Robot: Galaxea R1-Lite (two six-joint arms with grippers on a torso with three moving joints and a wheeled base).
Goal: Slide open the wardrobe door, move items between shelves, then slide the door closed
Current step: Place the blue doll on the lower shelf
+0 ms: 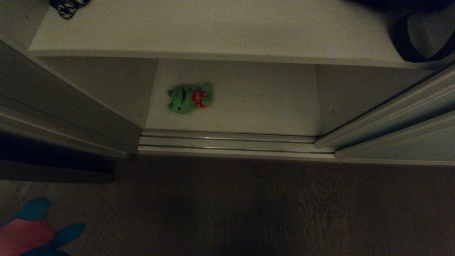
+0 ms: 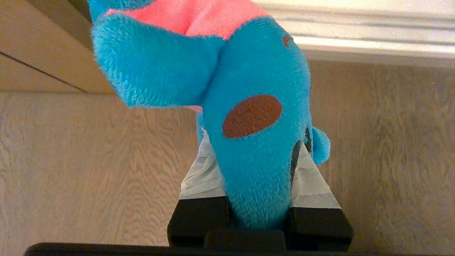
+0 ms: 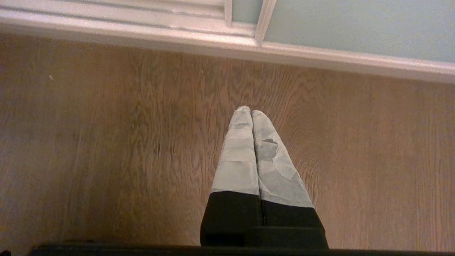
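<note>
Now left claw (image 2: pixel 257 156) clamps blue plush toy (image 2: pixel 249 106) between fingers; right claw (image 3: pixel 251 111) pressed closed, nothing held.

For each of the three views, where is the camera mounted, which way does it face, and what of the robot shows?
Head: looks down into the open wardrobe at the green plush toy on the lower white shelf; no gripper visible.
Left wrist: faces the wooden floor; left gripper clamps the blue-and-pink plush toy.
Right wrist: faces floor; right gripper shut, empty.
Shared: that blue toy, floor.
</note>
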